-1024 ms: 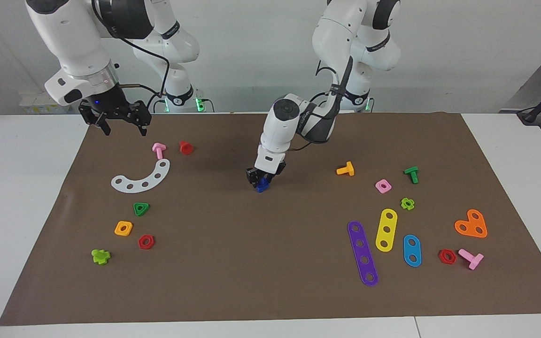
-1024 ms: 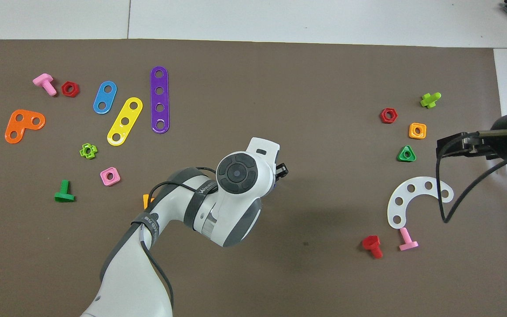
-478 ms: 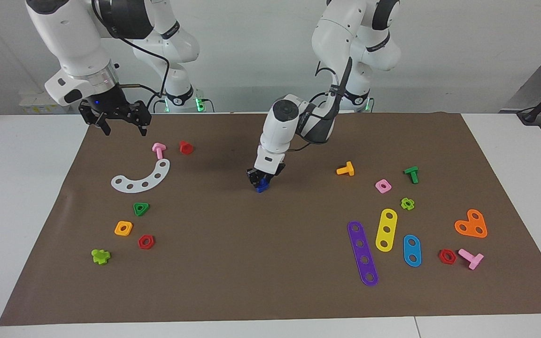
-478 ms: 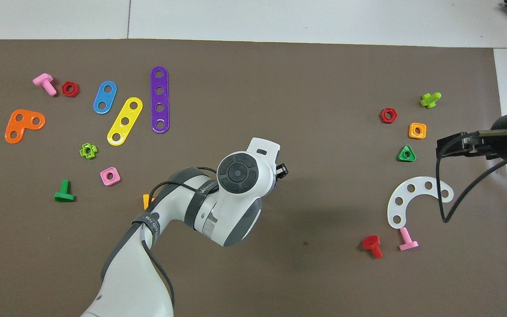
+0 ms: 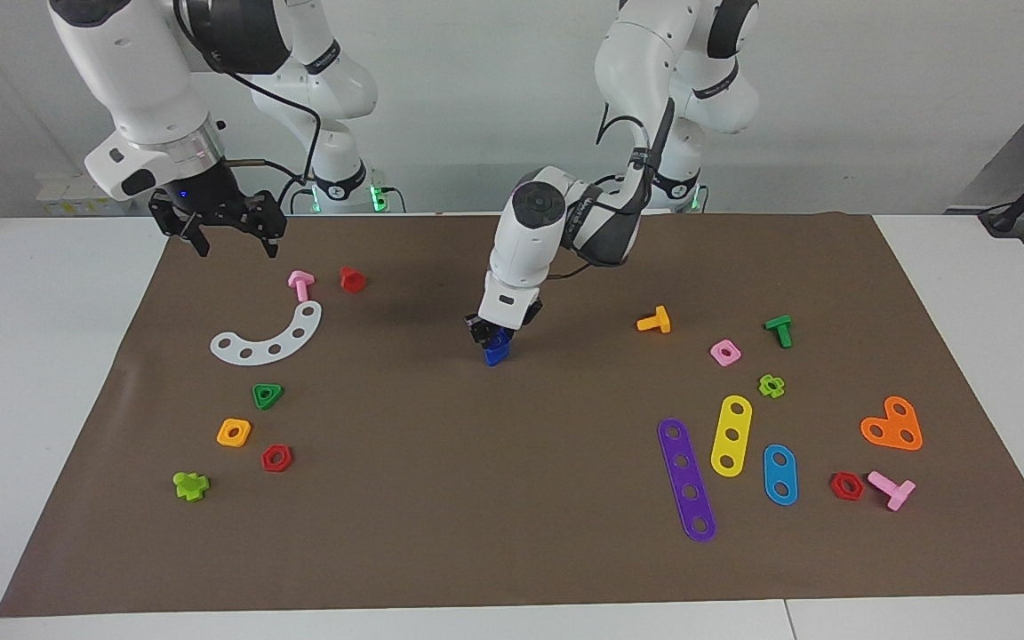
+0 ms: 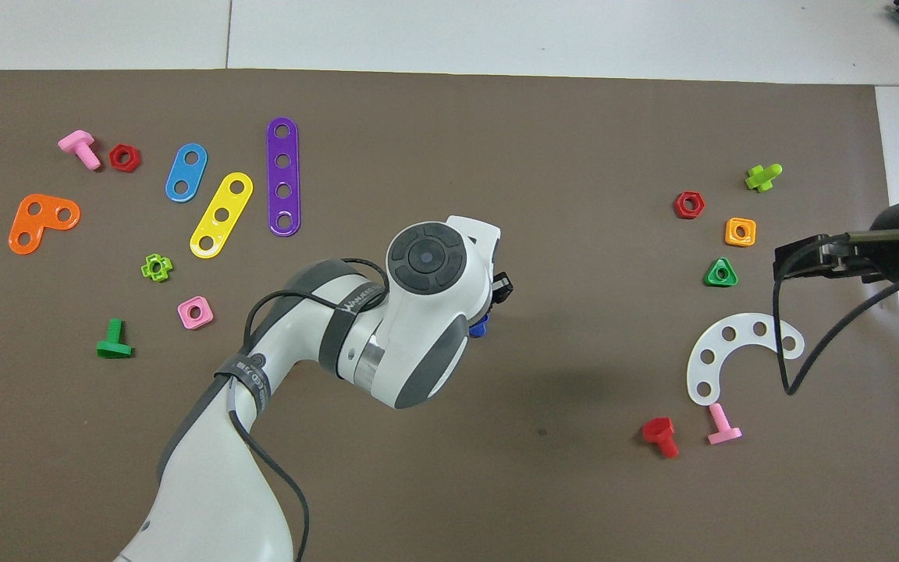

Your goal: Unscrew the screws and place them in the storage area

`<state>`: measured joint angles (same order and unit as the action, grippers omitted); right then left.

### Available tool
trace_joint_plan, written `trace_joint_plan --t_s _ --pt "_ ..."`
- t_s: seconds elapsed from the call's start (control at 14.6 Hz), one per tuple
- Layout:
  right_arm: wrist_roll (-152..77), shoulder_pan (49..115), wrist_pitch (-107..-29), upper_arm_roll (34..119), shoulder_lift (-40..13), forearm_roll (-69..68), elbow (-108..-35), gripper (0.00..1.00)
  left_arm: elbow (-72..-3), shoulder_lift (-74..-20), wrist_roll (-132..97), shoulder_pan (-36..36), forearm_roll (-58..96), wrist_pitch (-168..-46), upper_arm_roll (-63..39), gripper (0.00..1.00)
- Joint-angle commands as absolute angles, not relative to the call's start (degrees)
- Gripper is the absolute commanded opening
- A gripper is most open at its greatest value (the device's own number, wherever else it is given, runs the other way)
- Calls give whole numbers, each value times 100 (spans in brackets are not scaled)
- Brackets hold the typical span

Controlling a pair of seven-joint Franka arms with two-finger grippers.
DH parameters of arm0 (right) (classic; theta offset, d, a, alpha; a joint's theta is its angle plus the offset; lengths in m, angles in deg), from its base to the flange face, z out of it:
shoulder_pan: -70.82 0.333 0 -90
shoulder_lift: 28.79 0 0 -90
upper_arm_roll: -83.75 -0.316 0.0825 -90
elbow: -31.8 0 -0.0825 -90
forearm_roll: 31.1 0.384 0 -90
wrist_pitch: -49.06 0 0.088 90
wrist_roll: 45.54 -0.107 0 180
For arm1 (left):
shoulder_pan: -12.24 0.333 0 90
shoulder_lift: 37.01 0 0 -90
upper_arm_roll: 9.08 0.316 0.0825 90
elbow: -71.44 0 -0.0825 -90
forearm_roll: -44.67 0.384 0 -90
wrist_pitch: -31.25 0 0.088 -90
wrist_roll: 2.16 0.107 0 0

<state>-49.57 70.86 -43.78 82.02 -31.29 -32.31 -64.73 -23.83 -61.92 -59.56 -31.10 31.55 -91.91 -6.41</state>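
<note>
The dark-blue screw (image 5: 496, 350) with its blue nut is held over the middle of the brown mat (image 5: 512, 498). My left gripper (image 5: 494, 336) points down onto it and its fingers are shut on the screw's top, while the lower end is off the mat. In the overhead view the left wrist covers the gripper and only a blue corner of the screw (image 6: 480, 328) shows. My right gripper (image 5: 235, 240) waits open and empty in the air over the mat's edge at the right arm's end, above the pink bolt (image 5: 300, 284). It also shows in the overhead view (image 6: 802, 260).
Near the right arm's end lie a white arc plate (image 5: 270, 336), a red bolt (image 5: 351, 279), a green triangular nut (image 5: 268, 396), an orange nut (image 5: 234, 433) and a red nut (image 5: 276, 458). Toward the left arm's end lie an orange bolt (image 5: 654, 321) and coloured strips (image 5: 686, 478).
The left arm's wrist has tilted and risen a little, so more of the blue screw shows under the gripper. The right arm has not moved.
</note>
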Motion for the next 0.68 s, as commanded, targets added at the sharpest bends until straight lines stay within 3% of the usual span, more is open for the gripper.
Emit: trace_joint_plan --t_s 0.0,0.34,0.61 --pt "-4800 7055 -4699 8129 -3266 -3057 -6681 100 -1900 -6373 -5903 -2733 3043 -8680 -645 27" --pt "-5028 7555 -5481 8094 -3503 -3057 -7427 100 -1865 -6048 -4623 -1924 2894 -8091 -663 27" --pt "-5597 8222 -5894 8094 -3118 -3057 -7473 100 -2225 -5898 -3042 -1344 2972 -7905 -645 27"
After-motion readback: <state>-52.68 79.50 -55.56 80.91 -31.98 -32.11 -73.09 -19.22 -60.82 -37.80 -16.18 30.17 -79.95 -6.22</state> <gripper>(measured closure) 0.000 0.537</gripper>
